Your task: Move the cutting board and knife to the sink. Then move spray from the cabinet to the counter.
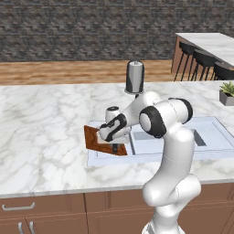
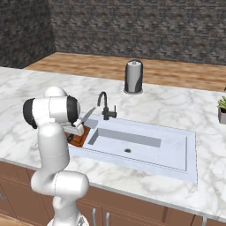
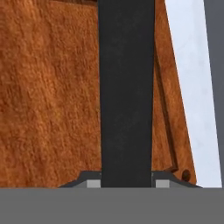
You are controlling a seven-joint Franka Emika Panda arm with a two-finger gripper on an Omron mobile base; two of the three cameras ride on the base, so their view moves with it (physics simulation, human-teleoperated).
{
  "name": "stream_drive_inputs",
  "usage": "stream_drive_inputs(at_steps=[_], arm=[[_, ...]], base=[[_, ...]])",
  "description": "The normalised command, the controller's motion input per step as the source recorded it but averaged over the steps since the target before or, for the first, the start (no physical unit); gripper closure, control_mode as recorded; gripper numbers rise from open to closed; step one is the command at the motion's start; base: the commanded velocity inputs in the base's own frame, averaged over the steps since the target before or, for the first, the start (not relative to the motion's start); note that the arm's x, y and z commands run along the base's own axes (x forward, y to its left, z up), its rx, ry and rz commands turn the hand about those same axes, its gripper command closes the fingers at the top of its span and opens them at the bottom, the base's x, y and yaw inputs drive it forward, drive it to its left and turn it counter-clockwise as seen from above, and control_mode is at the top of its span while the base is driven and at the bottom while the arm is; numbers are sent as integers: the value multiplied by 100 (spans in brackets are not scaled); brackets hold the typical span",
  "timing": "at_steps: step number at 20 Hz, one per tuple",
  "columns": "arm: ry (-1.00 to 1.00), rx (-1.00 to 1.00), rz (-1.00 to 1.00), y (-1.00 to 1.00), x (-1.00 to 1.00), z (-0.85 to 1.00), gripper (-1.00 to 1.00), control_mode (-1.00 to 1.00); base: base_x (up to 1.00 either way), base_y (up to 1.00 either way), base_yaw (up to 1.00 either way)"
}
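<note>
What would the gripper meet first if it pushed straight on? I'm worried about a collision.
The gripper points along the knife's black handle; past it, probably the cutting board close beneath.

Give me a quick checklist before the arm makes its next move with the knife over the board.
1. Knife handle sits between the gripper fingertips: ok.
2. Grip actually tight on the handle: cannot tell.
3. Board at the sink's left rim, not in the basin yet: not ok.
4. Blade points toward the faucet; gap between them: cannot tell.
5. Basin bare for the drop: ok.
6. Paper towel roll stands back from the sink, out of the way: ok.
</note>
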Motion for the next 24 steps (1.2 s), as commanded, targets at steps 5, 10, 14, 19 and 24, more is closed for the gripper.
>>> stream_drive_inputs(at_steps=[5, 10, 14, 19, 24], arm=[[1, 0, -1, -12, -8, 0, -100, -100], [7, 0, -5, -10, -17, 23, -100, -100], [4, 0, -7, -2, -19, 37, -100, -100], [0, 0, -7, 0, -19, 55, -100, -100], [1, 0, -8, 0, -30, 52, -100, -100]], base=[[0, 0, 0], [0, 0, 0], [0, 0, 0], [0, 0, 0], [0, 0, 0]])
